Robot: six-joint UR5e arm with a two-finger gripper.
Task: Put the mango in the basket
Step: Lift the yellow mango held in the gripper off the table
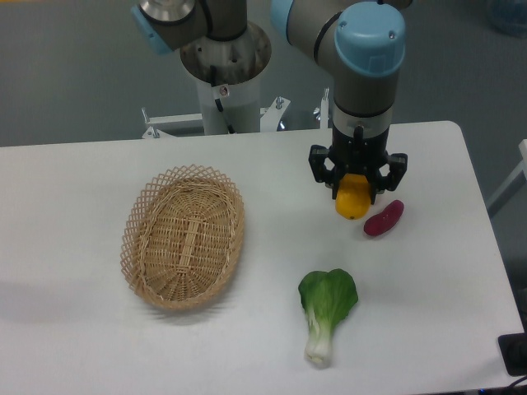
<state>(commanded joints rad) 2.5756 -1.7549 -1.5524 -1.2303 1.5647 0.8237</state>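
A red-purple vegetable (384, 219) and leafy bok choy (326, 306) on the white table (74, 197)

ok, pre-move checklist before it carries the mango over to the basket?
1. Claw closed on the mango: ok, fingers sit on both sides of it.
2. Mango lifted off the table: cannot tell from this single view.
3. Basket empty and upright: ok, nothing inside it.
4. Path left to the basket free: ok, bare table between them.
5. Red-purple vegetable clear of the claw: ok, it lies on the table, below the claw.
6. Bok choy out of the way: ok, it lies nearer the camera, off the path.
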